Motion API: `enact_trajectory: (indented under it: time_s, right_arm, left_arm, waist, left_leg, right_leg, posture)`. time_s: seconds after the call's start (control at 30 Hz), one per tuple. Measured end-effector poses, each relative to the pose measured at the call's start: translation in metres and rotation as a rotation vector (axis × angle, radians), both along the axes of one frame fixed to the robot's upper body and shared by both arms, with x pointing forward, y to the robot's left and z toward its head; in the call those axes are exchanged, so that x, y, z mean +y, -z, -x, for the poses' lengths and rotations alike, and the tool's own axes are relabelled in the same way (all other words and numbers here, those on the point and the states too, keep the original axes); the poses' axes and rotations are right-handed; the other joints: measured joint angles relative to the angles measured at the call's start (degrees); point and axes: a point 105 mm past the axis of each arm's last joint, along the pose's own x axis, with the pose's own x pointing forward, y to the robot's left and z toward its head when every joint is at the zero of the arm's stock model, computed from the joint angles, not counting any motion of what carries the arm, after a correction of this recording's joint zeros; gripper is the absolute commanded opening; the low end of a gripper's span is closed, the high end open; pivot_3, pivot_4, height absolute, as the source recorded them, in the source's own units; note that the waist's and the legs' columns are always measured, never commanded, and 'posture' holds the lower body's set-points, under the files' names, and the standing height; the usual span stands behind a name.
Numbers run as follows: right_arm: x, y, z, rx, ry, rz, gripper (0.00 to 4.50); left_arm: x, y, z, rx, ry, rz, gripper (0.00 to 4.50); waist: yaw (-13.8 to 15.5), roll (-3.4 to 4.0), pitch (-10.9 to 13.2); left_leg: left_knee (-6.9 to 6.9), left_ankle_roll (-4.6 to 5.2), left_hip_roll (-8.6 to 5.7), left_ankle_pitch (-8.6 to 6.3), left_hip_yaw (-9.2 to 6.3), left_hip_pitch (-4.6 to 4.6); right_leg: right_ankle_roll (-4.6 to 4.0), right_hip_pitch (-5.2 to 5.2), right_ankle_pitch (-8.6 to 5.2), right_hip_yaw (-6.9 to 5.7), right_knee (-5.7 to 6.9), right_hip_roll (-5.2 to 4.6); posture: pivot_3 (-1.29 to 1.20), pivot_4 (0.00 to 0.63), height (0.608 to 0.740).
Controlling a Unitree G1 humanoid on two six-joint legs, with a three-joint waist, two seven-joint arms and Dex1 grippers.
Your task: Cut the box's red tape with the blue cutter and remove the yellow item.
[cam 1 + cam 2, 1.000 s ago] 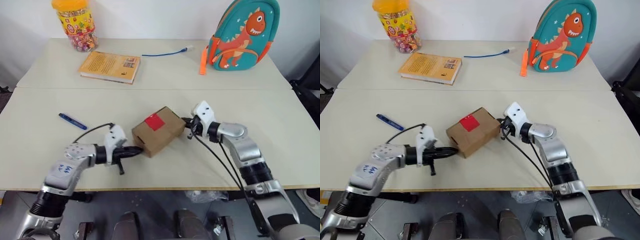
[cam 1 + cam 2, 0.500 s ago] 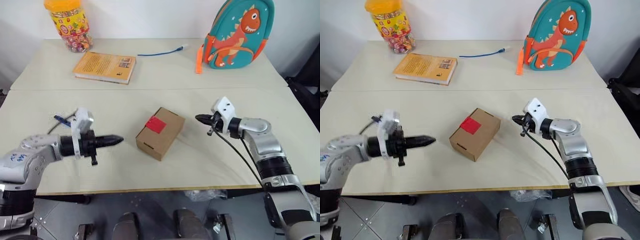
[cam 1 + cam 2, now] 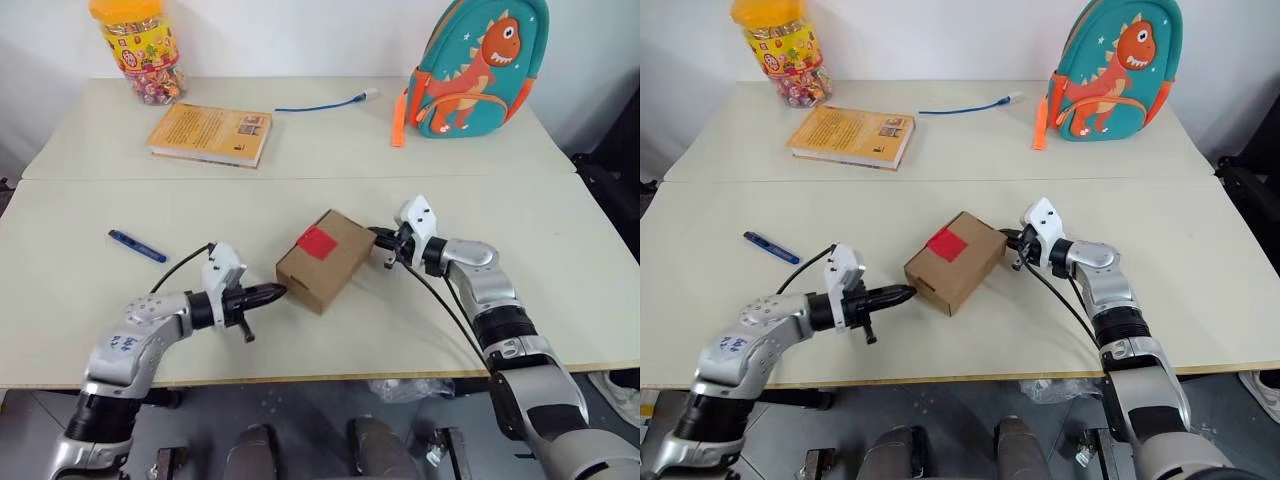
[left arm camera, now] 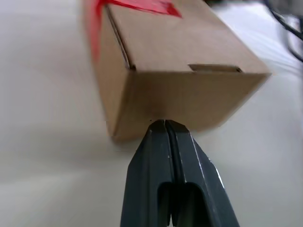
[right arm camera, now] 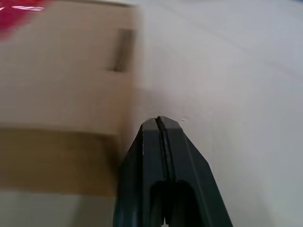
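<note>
The left gripper (image 3: 276,292) has its two black fingers pressed together on nothing, their tips at the near left end of the box (image 3: 327,259), touching or just short of it. The right gripper (image 3: 378,240) is pinched closed and empty too, its tips at the opposite, far right end of the box, so the carton sits between the two. The box lies flat on the near table (image 3: 560,290) with its flaps down, and the red tape (image 3: 316,241) is stuck whole across its top face. The blue cutter (image 3: 138,245) lies on the table well to the left of the box, apart from both grippers. Beyond the box, on the far table, are an orange-yellow book (image 3: 212,133), a yellow-lidded candy jar (image 3: 139,49), a thin blue cable (image 3: 325,102) and a teal dinosaur backpack (image 3: 475,64).
</note>
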Motion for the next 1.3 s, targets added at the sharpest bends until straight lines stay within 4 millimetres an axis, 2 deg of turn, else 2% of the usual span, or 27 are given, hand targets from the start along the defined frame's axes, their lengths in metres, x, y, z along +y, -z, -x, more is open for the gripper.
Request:
enact_trajectory:
  time_s: [0.17,0.23,0.33,0.43,0.5,0.57,0.63,0.7,0.77,0.87,0.93,1.03,1.07,1.1,1.2,1.3]
  right_arm:
    - [-0.014,0.008,0.032,0.171,-0.133,0.018,0.00]
    - [-0.019,0.017,0.058,0.265,-0.207,0.036,0.00]
    - [-0.011,0.016,0.094,0.378,-0.325,0.016,0.00]
    - [-0.002,0.006,0.114,0.404,-0.390,0.009,0.00]
    - [-0.002,0.003,0.119,0.408,-0.386,0.008,0.00]
    - [-0.005,0.001,0.116,0.389,-0.342,0.000,0.00]
    - [-0.014,-0.004,0.103,0.331,-0.261,0.004,0.00]
    - [-0.029,-0.012,0.073,0.233,-0.117,0.020,0.00]
    - [-0.048,-0.019,0.039,0.142,0.051,0.031,0.00]
    - [-0.042,-0.016,0.006,0.056,0.142,0.038,0.00]
    - [-0.035,-0.006,-0.009,0.031,0.170,0.059,0.00]
    - [-0.026,0.007,-0.019,0.016,0.175,0.067,0.00]
    - [-0.024,0.008,-0.020,0.011,0.170,0.056,0.00]
    - [-0.020,0.008,-0.021,0.028,0.140,0.041,0.00]
    - [-0.002,0.011,-0.010,0.091,-0.009,0.006,0.00]
    - [-0.006,0.011,0.002,0.153,-0.110,-0.006,0.00]
  left_arm:
    - [0.015,-0.004,-0.027,-0.069,-0.109,-0.051,0.02]
    - [0.014,-0.010,-0.041,-0.103,-0.161,-0.019,0.02]
    - [0.008,-0.018,-0.055,-0.155,-0.228,0.036,0.02]
    - [0.002,-0.022,-0.061,-0.179,-0.257,0.070,0.02]
    - [0.012,-0.022,-0.060,-0.185,-0.279,0.051,0.02]
    - [0.031,-0.020,-0.055,-0.173,-0.296,0.013,0.02]
    - [0.049,-0.015,-0.038,-0.126,-0.257,-0.031,0.02]
    - [0.062,-0.007,-0.002,0.004,-0.121,-0.085,0.02]
    - [0.058,-0.002,0.028,0.119,0.012,-0.098,0.02]
    - [0.033,0.000,0.044,0.166,0.136,-0.072,0.02]
    - [0.012,0.003,0.042,0.146,0.171,-0.032,0.02]
    - [-0.010,0.005,0.032,0.093,0.154,-0.007,0.02]
    - [-0.012,0.004,0.026,0.071,0.130,-0.004,0.02]
    - [-0.015,0.003,0.010,0.022,0.066,-0.002,0.02]
    - [-0.026,0.003,-0.012,-0.055,-0.019,-0.008,0.02]
    - [-0.026,0.005,-0.015,-0.067,-0.049,-0.018,0.02]
  waist:
    - [0.14,0.00,0.00]
    - [0.74,0.01,0.00]
    - [1.41,0.01,0.00]
    - [1.48,0.00,0.00]
    - [1.42,0.00,0.00]
    - [1.26,0.00,0.00]
    - [1.22,0.00,0.00]
    - [0.69,-0.10,0.06]
    - [0.89,-0.07,0.08]
    - [1.54,-0.06,0.08]
    - [1.58,-0.05,0.08]
    - [1.19,-0.06,0.09]
    - [1.12,-0.05,0.09]
    - [1.08,-0.04,0.09]
    - [0.85,-0.04,0.09]
    - [0.78,0.00,0.11]
  left_leg:
    - [0.01,0.00,0.02,0.00,0.00,0.01]
    - [0.02,0.00,0.02,0.00,-0.02,-0.02]
    - [0.08,0.00,0.03,-0.02,0.00,-0.02]
    - [0.11,0.00,0.03,-0.02,-0.01,-0.02]
    - [0.09,-0.01,0.04,-0.03,-0.01,-0.01]
    - [0.04,-0.02,0.05,-0.03,0.01,0.00]
    - [-0.02,-0.03,0.06,-0.04,0.07,0.00]
    - [-0.04,-0.06,0.16,-0.05,0.17,0.01]
    - [-0.05,-0.06,0.12,-0.05,0.18,0.04]
    - [-0.02,-0.04,0.11,-0.04,0.13,0.07]
    - [-0.02,-0.03,0.07,-0.04,0.14,0.05]
    - [-0.04,-0.04,0.13,-0.04,0.15,0.00]
    - [-0.06,-0.04,0.13,-0.04,0.16,0.01]
    - [-0.04,-0.05,0.15,-0.03,0.17,0.05]
    - [0.03,-0.06,0.24,-0.03,0.17,0.06]
    - [0.00,-0.06,0.24,-0.03,0.17,0.06]
  right_leg:
    - [0.00,0.00,0.00,0.00,0.01,0.03]
    - [0.00,0.00,0.00,-0.01,-0.01,0.03]
    - [0.03,0.00,0.01,0.02,-0.01,0.03]
    - [0.03,0.00,0.02,0.03,0.02,0.06]
    - [0.03,0.00,0.02,0.04,0.00,0.08]
    - [0.02,-0.02,0.02,0.06,-0.01,0.10]
    - [0.01,-0.05,0.02,0.09,-0.05,0.11]
    - [-0.06,-0.11,0.03,0.13,-0.06,0.16]
    - [-0.07,-0.09,0.02,0.12,-0.09,0.12]
    - [-0.09,-0.01,0.03,0.10,-0.10,0.13]
    - [-0.07,0.01,0.05,0.11,-0.14,0.10]
    - [-0.06,-0.03,0.05,0.11,-0.19,0.15]
    - [-0.06,-0.04,0.05,0.12,-0.17,0.14]
    - [-0.06,-0.03,0.05,0.11,-0.15,0.17]
    - [-0.06,-0.02,0.06,0.13,-0.06,0.26]
    - [-0.06,-0.04,0.05,0.13,-0.03,0.25]
  posture:
    - [0.00,0.150,0.740]
    - [0.00,0.150,0.740]
    - [0.00,0.150,0.740]
    - [0.00,0.150,0.740]
    - [0.00,0.150,0.740]
    - [0.00,0.150,0.740]
    - [0.00,0.150,0.740]
    - [0.00,0.150,0.740]
    - [0.00,0.150,0.740]
    - [0.00,0.150,0.740]
    - [0.00,0.150,0.740]
    - [0.00,0.150,0.740]
    - [0.00,0.150,0.740]
    - [0.00,0.150,0.740]
    - [0.00,0.150,0.740]
    - [0.00,0.150,0.740]
